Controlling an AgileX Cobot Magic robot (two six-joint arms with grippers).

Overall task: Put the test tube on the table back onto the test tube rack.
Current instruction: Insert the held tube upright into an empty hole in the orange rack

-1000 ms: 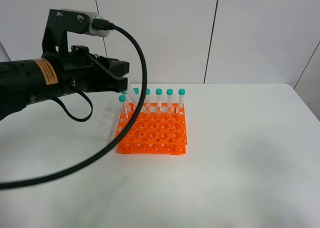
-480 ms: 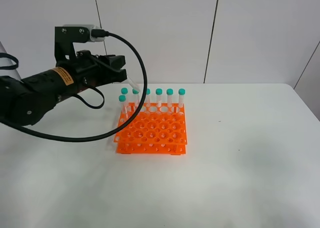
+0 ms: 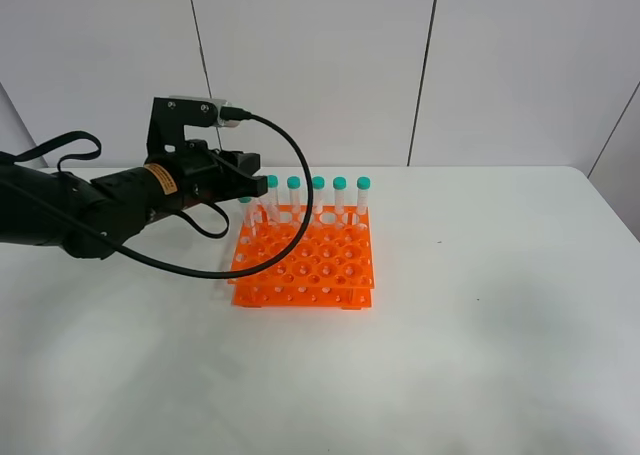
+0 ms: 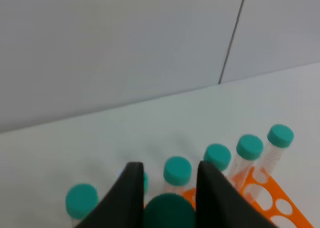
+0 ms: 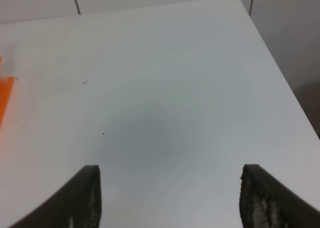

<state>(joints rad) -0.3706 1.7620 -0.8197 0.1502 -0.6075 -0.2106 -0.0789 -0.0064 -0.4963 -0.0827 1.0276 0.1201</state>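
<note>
Now the black left pincer (image 3: 255, 178) sits low at the back left corner of the bright orange plastic test tube rack (image 3: 305, 265), level with the caps there. A second ago it hung well above that corner, with a clear tube slanting down out of it. Half a second ago it was still above the caps. So the arm has come down onto the rack and the carry looks finished: the tube is probably being fed into a hole, or is about to be.

The left wrist view shows the slim clear plastic test tube by its teal-green screw cap (image 4: 169, 211). The cap sits between the pincer's two dark fingers (image 4: 129, 195), which stand narrowly apart and press on it from either side. The tube's body and tip are hidden below the pincer, so whether the tip has entered a hole cannot be told. Just beyond the pincer stand other teal-capped tubes (image 4: 249, 146) in the rack's back row, close enough that the fingers could nudge them.

What remains, it seems, is to seat the tube, let go and lift clear.

The right pincer (image 5: 172, 198) is spread wide and holds nothing, with only the plain white matte surface (image 5: 160, 87) beneath and ahead of it.
</note>
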